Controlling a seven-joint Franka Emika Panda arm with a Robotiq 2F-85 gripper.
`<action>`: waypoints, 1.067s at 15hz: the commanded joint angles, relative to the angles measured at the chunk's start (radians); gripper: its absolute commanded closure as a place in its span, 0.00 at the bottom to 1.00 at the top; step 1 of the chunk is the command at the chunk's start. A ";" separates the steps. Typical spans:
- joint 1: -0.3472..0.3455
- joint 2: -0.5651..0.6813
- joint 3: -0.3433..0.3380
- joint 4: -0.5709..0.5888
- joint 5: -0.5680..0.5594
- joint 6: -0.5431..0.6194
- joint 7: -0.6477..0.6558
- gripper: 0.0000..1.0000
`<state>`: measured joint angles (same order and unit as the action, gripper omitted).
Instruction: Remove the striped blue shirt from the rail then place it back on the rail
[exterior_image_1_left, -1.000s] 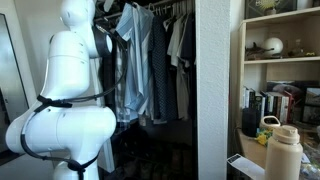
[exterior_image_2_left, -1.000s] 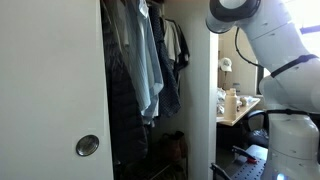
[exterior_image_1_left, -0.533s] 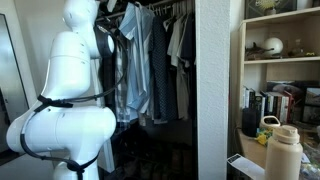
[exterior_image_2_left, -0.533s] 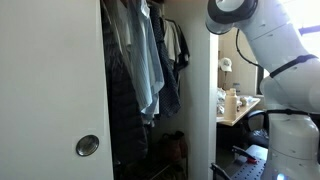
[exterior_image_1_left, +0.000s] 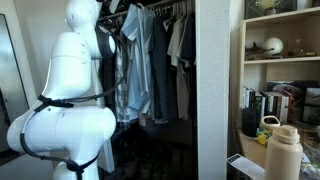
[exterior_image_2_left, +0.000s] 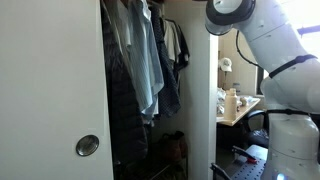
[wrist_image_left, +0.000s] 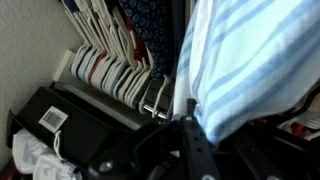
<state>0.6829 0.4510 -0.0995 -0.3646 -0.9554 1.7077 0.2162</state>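
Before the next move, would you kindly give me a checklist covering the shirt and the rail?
1. Claw shut: ok.
2. Claw gripping shirt: cannot tell; fabric lies against it.
3. Shirt hooked on rail: cannot tell; the arm hides it.
4. Wardrobe open: ok.
5. Room beside shirt: not ok; other shirts hang close.

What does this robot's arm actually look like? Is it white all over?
Mostly. The arm is built from glossy white, rounded segments. Thin black bands are strapped around it, and a black cable loops alongside. One joint cap is grey. The hand, seen in the wrist view, is black.
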 joint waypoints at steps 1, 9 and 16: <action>-0.039 0.018 -0.013 0.000 0.020 0.068 -0.006 0.97; -0.059 0.034 -0.016 0.000 0.027 0.094 -0.009 0.97; 0.033 -0.004 -0.024 0.008 0.003 0.030 0.033 0.31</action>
<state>0.6597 0.4744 -0.1019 -0.3569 -0.9414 1.7620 0.2280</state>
